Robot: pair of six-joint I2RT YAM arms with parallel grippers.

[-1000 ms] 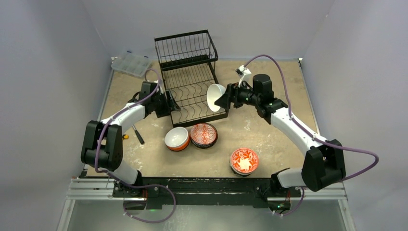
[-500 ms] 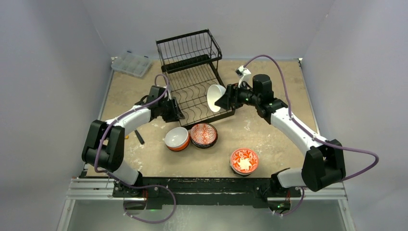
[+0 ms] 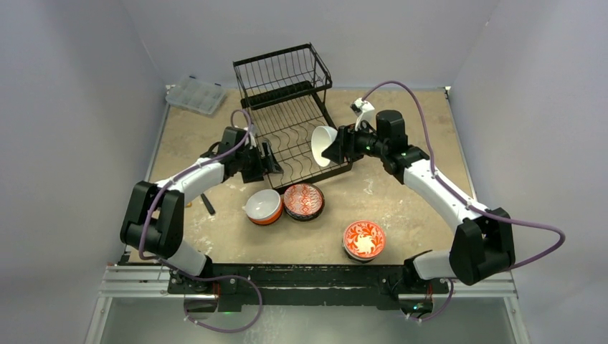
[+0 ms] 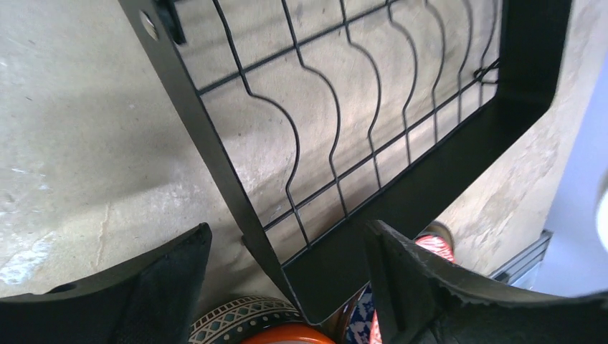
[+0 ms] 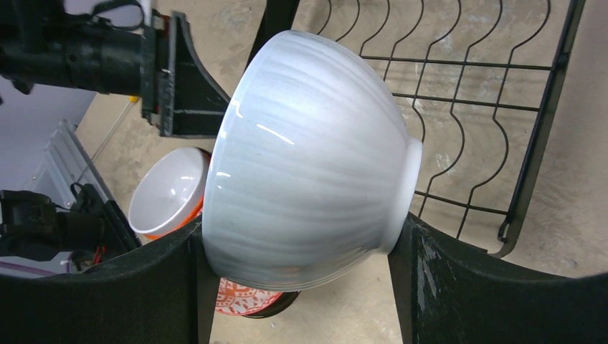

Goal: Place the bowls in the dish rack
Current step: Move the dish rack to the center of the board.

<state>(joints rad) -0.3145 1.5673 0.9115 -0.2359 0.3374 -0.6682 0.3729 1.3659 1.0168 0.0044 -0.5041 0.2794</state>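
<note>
Left wrist view: rack (image 4: 416, 208) ran off top edge; orange bowl (image 4: 287, 335) clipped at bottom edge; right wrist view: white bowl (image 5: 308, 150) hid most of red-patterned bowl (image 5: 247, 301); top view: box (image 3: 195, 95) contents too small to tell.

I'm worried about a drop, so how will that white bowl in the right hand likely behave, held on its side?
The white bowl looks glossy, so it is probably slippery in the right hand. It seems rigid ceramic, likely to chip if dropped on the wire dish rack. Its round wall could let it roll once released on edge.
</note>
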